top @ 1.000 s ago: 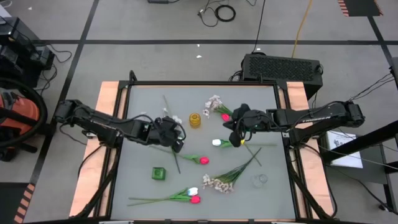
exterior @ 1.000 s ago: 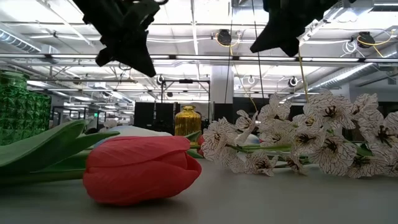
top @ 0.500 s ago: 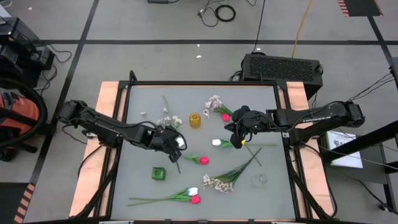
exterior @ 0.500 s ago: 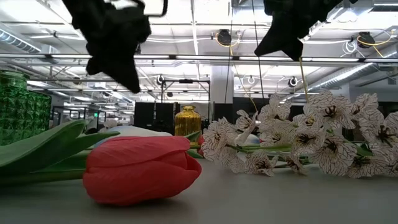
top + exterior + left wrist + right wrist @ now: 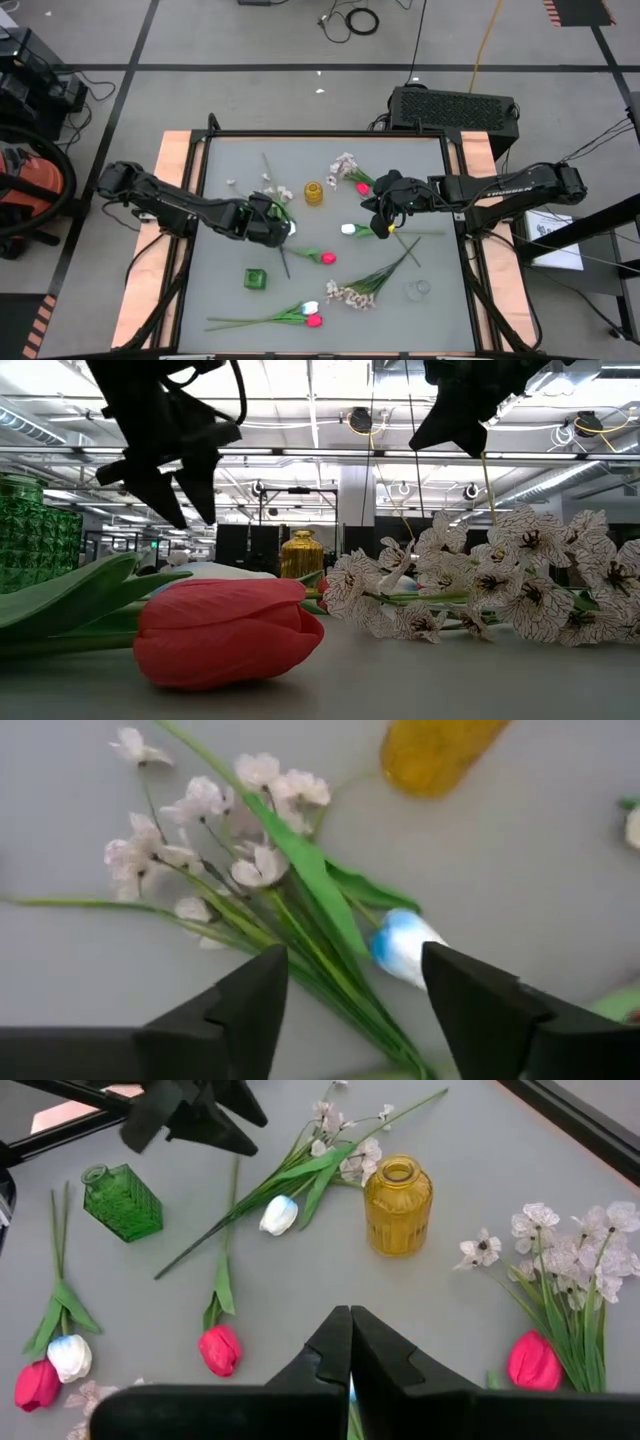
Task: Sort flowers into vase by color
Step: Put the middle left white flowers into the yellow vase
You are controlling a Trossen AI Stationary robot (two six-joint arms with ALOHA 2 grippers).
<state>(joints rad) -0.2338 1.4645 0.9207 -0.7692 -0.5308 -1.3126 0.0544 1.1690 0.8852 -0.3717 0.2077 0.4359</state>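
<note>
My left gripper (image 5: 345, 1010) hangs open above a white tulip (image 5: 403, 946) and a spray of pale blossoms (image 5: 200, 830) that lie together on the table left of the yellow vase (image 5: 314, 192). Its fingers stand on either side of their green stems (image 5: 300, 935) without touching them. My right gripper (image 5: 383, 218) waits shut, high over the table's right half, above another white tulip (image 5: 348, 229). A pink tulip (image 5: 327, 258) lies at the middle. The green vase (image 5: 255, 278) and a clear vase (image 5: 418, 290) stand nearer the front.
A pink tulip (image 5: 362, 187) and a blossom spray (image 5: 343, 165) lie right of the yellow vase. Another spray (image 5: 350, 295) and a white and pink tulip pair (image 5: 312, 314) lie near the front edge. The table has a raised black frame (image 5: 330, 134).
My left gripper has sunk toward the white tulip and the spray, rolled about its own axis, and opened from shut. The flowers and vases have stayed where they were.
</note>
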